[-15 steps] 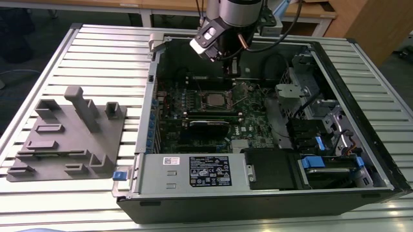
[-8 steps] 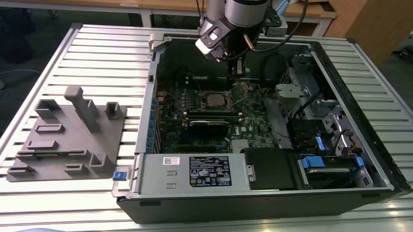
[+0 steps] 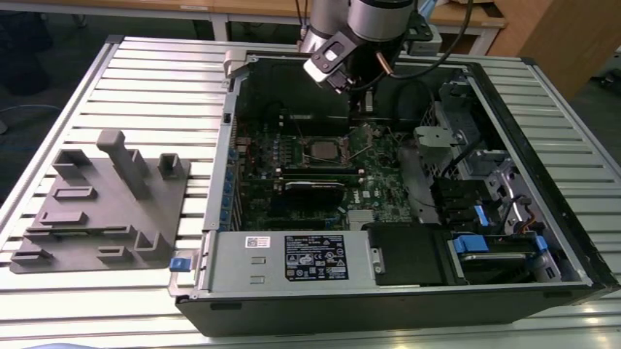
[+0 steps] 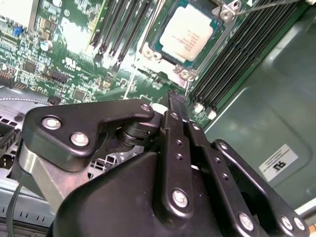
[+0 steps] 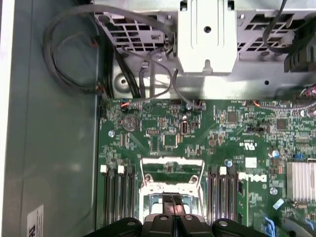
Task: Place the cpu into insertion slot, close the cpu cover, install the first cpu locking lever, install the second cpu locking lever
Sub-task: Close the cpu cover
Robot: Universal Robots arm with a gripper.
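Observation:
The cpu (image 4: 187, 34), a pale silver square, lies in the insertion slot (image 3: 324, 149) on the green motherboard inside the open computer case. The cpu cover (image 4: 217, 37), a metal frame, sits around the chip's edges. A thin wire locking lever (image 4: 269, 4) runs off from the socket's corner; in the exterior view a lever (image 3: 363, 150) stands slanted beside the socket. My gripper (image 4: 174, 101) hangs above the board a short way from the socket, black fingers pressed together with nothing between them. In the first wrist view the gripper (image 5: 173, 207) overlaps the socket frame (image 5: 171, 162).
Black memory slots (image 5: 117, 195) flank the socket on both sides. Cables (image 5: 148, 74) and a metal drive cage (image 5: 207, 37) lie past the board's edge. A silver heatsink (image 5: 301, 180), the power supply (image 3: 291, 258) and a grey fixture block (image 3: 107, 203) on the slatted table are also present.

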